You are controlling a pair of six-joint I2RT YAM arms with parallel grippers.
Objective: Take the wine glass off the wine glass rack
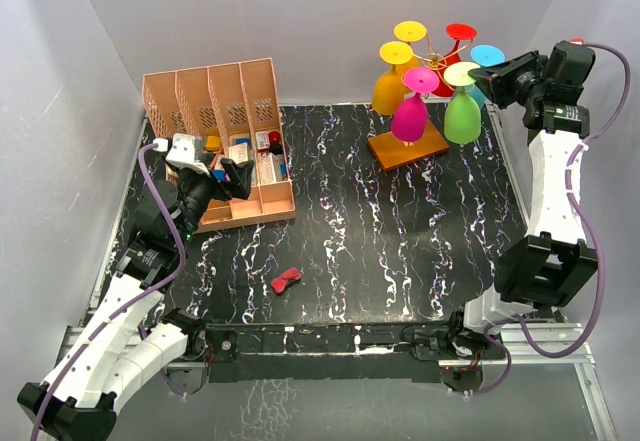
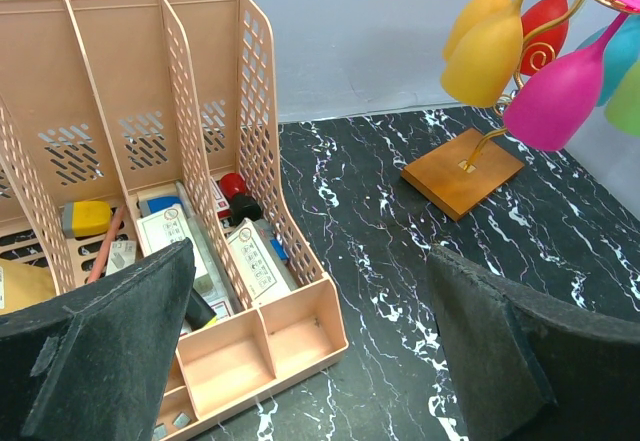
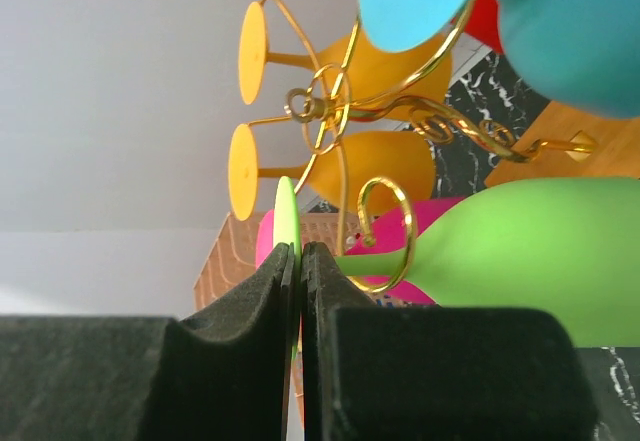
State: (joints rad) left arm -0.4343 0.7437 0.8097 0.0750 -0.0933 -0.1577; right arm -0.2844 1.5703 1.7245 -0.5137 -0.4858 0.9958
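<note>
1. Black marbled table (image 1: pixel 400 251): the wine glass rack (image 1: pixel 408 149) stands on it. Only the top view takes in the whole surface.
2. Pink file organiser (image 1: pixel 215 96): well left of the rack. The left wrist view shows small items in its slots.
3. Rack: gold wire on a wooden base, with glasses hung upside down from its curled arms.
4. Green wine glass (image 3: pixel 520 261): on the rack's right side, stem inside a gold curl.
5. Right gripper (image 3: pixel 299 256): just right of the rack. Only its own wrist view shows the pads pinched on the rim of the green foot.
6. Left gripper (image 2: pixel 310 261): well left of the rack, over the organiser, fingers spread wide and holding nothing.
7. Small red object (image 1: pixel 286 280): on the table, well apart from the rack, seen in the top view only.
</note>
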